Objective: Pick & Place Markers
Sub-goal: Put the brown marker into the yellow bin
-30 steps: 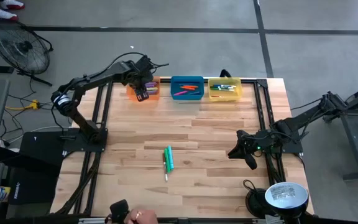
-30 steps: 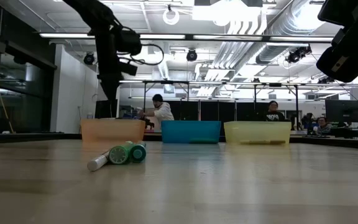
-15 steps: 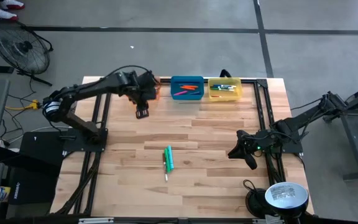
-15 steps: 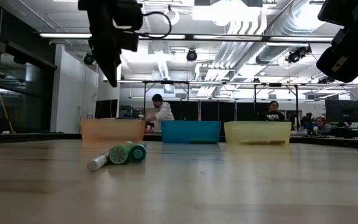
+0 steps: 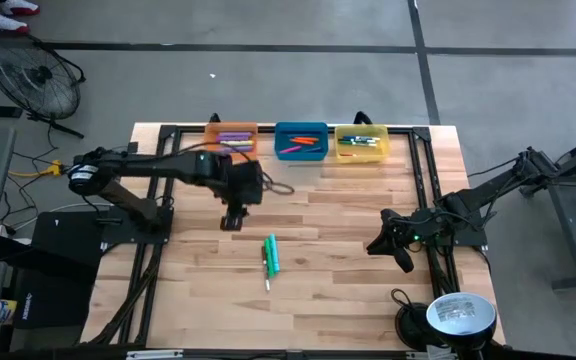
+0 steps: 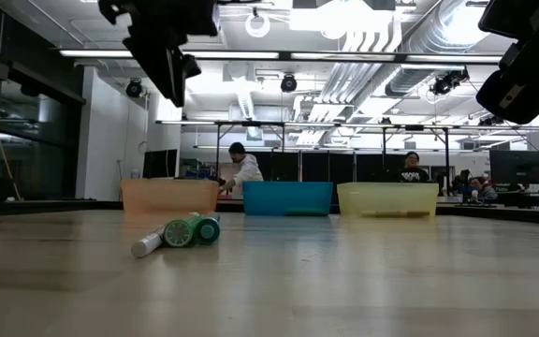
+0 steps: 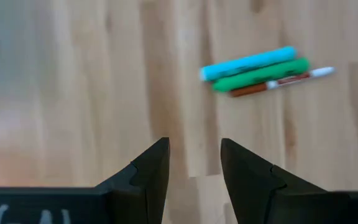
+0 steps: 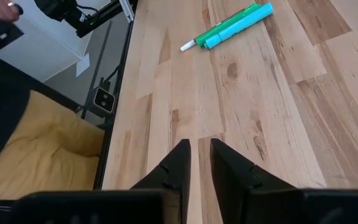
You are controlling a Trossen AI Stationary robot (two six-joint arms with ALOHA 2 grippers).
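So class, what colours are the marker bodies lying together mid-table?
Light blue and green markers, clearest in the left wrist view.

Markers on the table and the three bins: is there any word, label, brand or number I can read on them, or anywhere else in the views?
None can be read.
Markers: a reddish band on the thin one, too blurred to read.
Orange bin, blue bin, yellow bin: no lettering shows.
Left gripper: pale marks on its housing, unreadable.
Room behind the table: no legible sign.
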